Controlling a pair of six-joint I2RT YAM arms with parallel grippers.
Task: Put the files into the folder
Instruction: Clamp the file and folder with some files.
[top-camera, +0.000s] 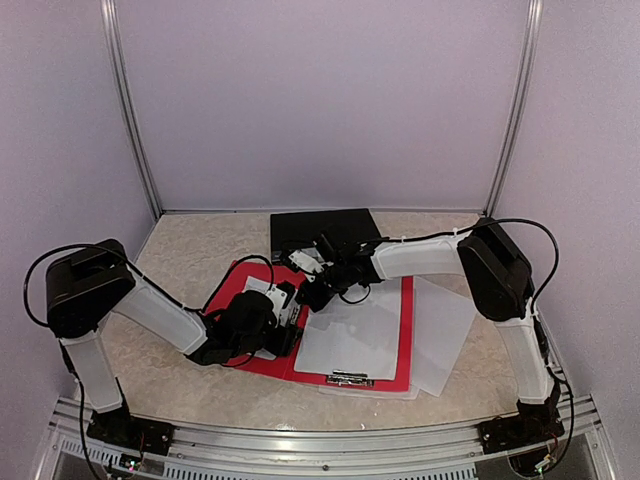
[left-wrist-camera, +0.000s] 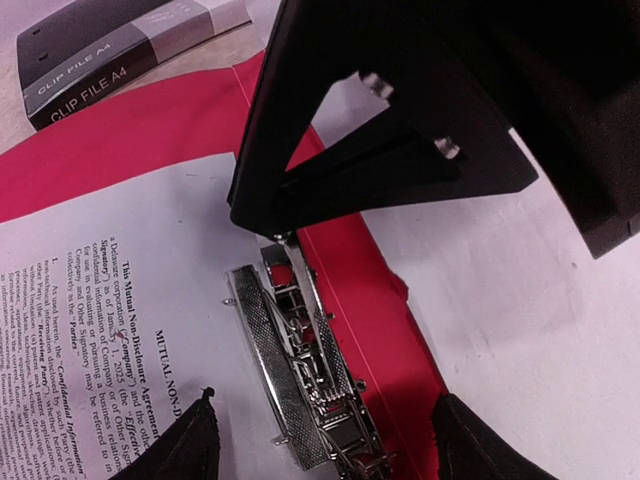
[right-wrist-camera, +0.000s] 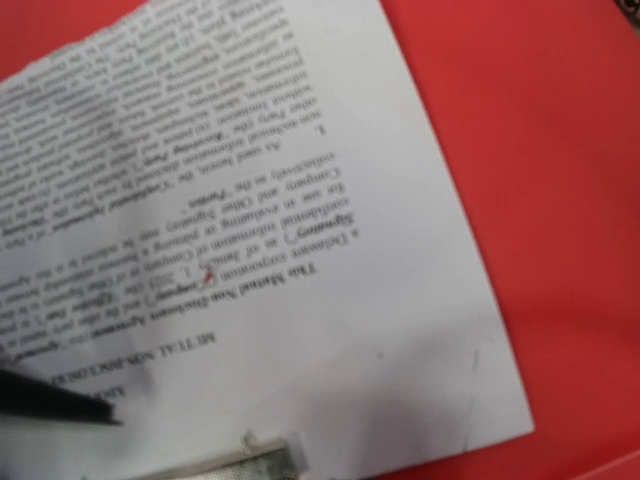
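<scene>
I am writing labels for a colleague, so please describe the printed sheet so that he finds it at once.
Start at the open red folder in the middle of the table. On its left part, by the metal clip, lies the printed sheet. Unlike the blank white sheets near it, it carries dense black text headed Mutual Non-Disclosure Agreement.

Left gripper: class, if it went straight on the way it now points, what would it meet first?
Probably the metal clip, lying just ahead of the open left gripper; depth is unclear.
</scene>
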